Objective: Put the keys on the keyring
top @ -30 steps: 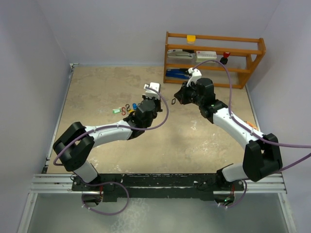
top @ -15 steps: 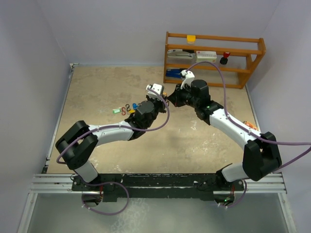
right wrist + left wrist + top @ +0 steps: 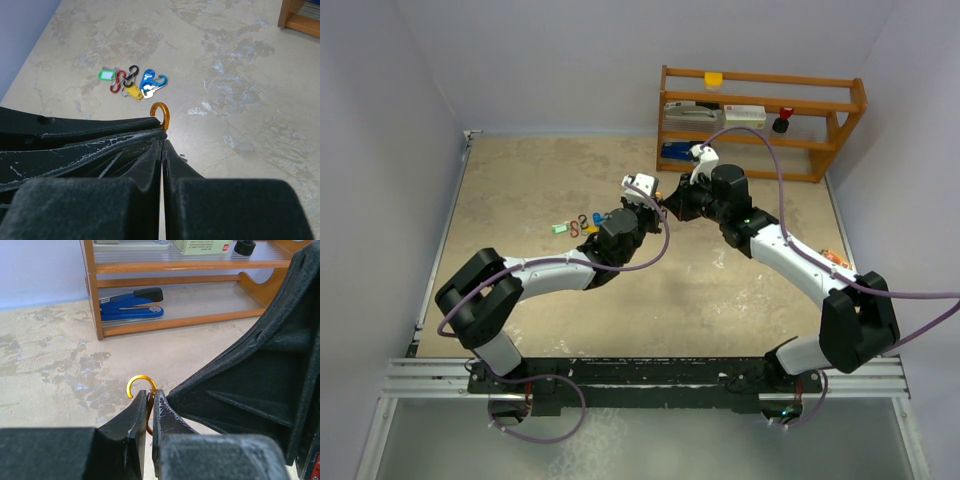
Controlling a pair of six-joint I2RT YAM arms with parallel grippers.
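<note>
Left hand [image 3: 150,407] pinches an orange hook [image 3: 140,378]; right hand [image 3: 163,142] closed, tips beside it; keys [image 3: 134,84] on the desk [image 3: 240,100] beyond.

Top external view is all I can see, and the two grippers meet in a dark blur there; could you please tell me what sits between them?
Observer: The left wrist view shows the left gripper shut on an orange wire hook, its open curl standing clear above its tips.
Operator: Thank you. Does the right gripper hold it too?
Observer: The right wrist view shows the right gripper shut, tips at the hook's lower end; whether they pinch it I cannot tell.
Operator: Is any key on the hook yet?
Observer: No, the hook is bare; the keys lie on the table beyond, bunched with other coloured hooks.
</note>
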